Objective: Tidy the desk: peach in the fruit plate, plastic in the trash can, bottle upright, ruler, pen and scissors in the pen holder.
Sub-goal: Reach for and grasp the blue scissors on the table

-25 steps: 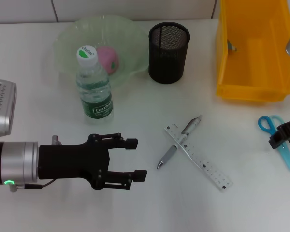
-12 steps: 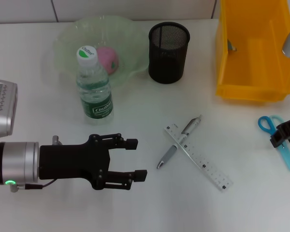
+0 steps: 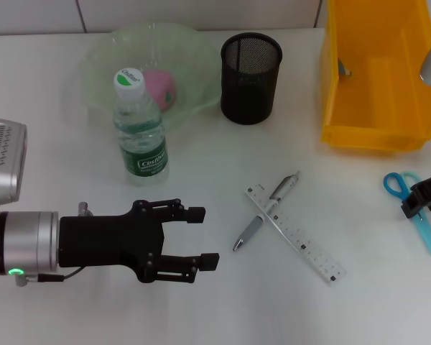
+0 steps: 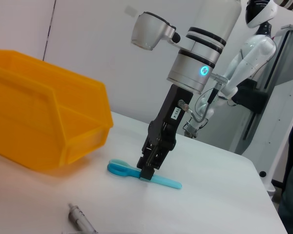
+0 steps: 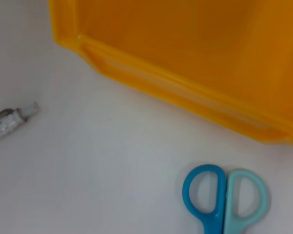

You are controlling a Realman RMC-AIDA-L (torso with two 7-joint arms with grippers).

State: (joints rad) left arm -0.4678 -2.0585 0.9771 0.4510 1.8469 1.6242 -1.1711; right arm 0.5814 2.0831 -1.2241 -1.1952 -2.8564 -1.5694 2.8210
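Right tool down on the scissors

Right tool part open over the blue scissors lying flat on the counter beside the yellow bin. Left tool hovers near the front, fingers apart, holding nothing.

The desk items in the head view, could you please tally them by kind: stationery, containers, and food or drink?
Stationery: 3, namely ruler, pen, scissors
Containers: 3, namely fruit plate, pen holder, yellow bin
Food or drink: 2, namely peach, bottle
Total: 8
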